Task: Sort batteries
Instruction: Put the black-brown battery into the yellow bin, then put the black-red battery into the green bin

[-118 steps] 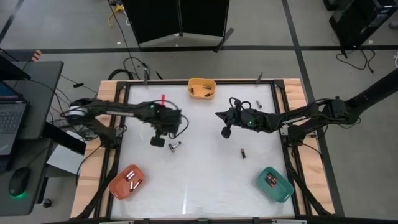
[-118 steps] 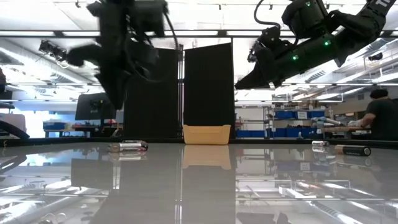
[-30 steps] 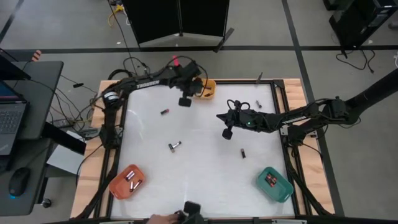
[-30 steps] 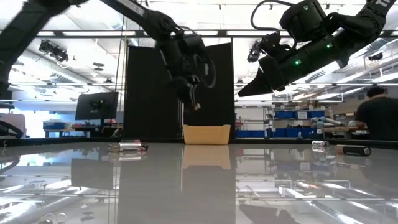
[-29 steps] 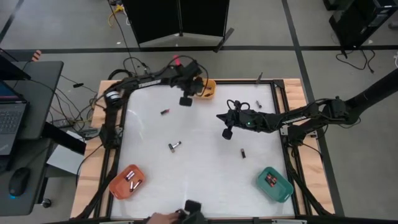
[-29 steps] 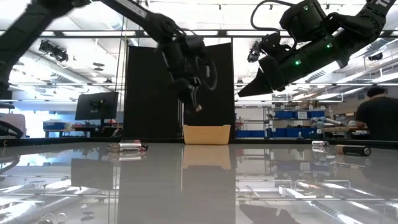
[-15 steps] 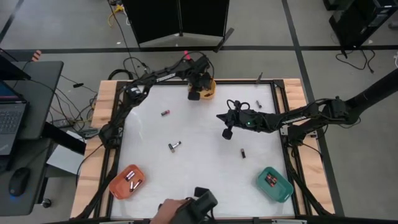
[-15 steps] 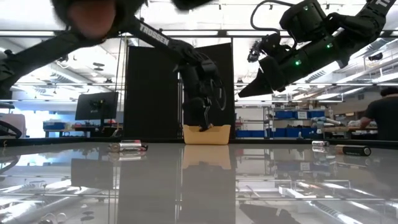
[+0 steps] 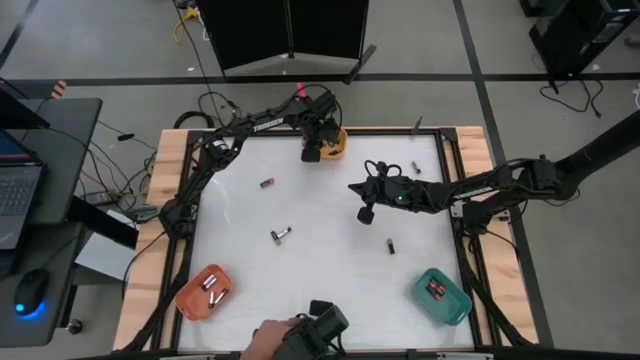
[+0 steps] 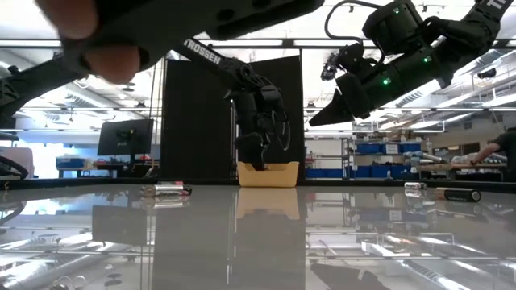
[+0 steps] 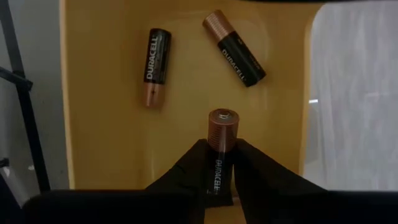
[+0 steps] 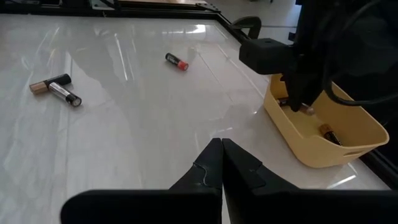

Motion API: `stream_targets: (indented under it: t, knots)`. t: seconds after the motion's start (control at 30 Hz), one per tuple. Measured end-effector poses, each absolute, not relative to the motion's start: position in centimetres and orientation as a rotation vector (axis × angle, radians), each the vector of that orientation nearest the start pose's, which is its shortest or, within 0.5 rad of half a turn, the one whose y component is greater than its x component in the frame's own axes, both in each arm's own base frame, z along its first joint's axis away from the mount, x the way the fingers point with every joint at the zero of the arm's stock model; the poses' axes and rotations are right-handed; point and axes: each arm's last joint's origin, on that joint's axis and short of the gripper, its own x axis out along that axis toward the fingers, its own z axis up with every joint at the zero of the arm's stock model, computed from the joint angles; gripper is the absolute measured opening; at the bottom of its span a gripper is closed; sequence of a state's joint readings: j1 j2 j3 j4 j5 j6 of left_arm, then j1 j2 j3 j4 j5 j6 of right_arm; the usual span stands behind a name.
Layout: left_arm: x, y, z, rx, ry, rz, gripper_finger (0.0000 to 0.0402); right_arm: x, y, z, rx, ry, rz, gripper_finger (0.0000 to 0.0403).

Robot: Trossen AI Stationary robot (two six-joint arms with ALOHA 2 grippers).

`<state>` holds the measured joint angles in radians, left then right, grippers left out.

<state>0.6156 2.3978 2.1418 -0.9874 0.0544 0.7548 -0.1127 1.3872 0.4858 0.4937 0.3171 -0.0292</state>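
Note:
My left gripper (image 9: 312,152) reaches down into the yellow bin (image 9: 334,143) at the table's far edge, shut on a black-and-copper battery (image 11: 222,127). Two more such batteries (image 11: 155,67) (image 11: 234,48) lie flat on the bin's floor. Loose batteries lie on the white table (image 9: 267,183) (image 9: 281,235) (image 9: 391,246). My right gripper (image 9: 364,213) hangs shut above the table's middle right, holding nothing. My left gripper pinches the battery's black body (image 11: 219,177) between its two fingers (image 11: 186,168). The fingers come steeply from above and lie along the battery. Its copper end (image 11: 222,119) sticks out past the fingertips, pointing up toward my wrist camera; whether the battery touches the bin floor I cannot tell.
An orange bin (image 9: 204,292) with batteries stands at the near left, a green bin (image 9: 441,296) with batteries at the near right. A person's hand with a dark object (image 9: 300,333) reaches in over the near edge. Another battery (image 9: 416,168) lies far right.
My left gripper has gone toward the table's far edge and down, from above the table's middle left into the yellow bin, carrying the battery. The person's hand with the dark object has come farther in over the near edge.

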Motion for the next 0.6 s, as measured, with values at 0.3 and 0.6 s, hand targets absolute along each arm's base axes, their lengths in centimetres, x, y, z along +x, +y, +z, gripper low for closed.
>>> stream_targets:
  t: [0.3,0.6]
  knots:
    - [40.9,28.7,19.0,0.254,1.252,0.026,0.0104,25.6,-3.8,17.1,-0.069,0.413,-0.418,0.0019]
    - [40.7,28.8,21.2,0.292,1.208,0.089,0.0089,25.6,-3.8,17.1,-0.099,0.418,-0.42,0.0014]
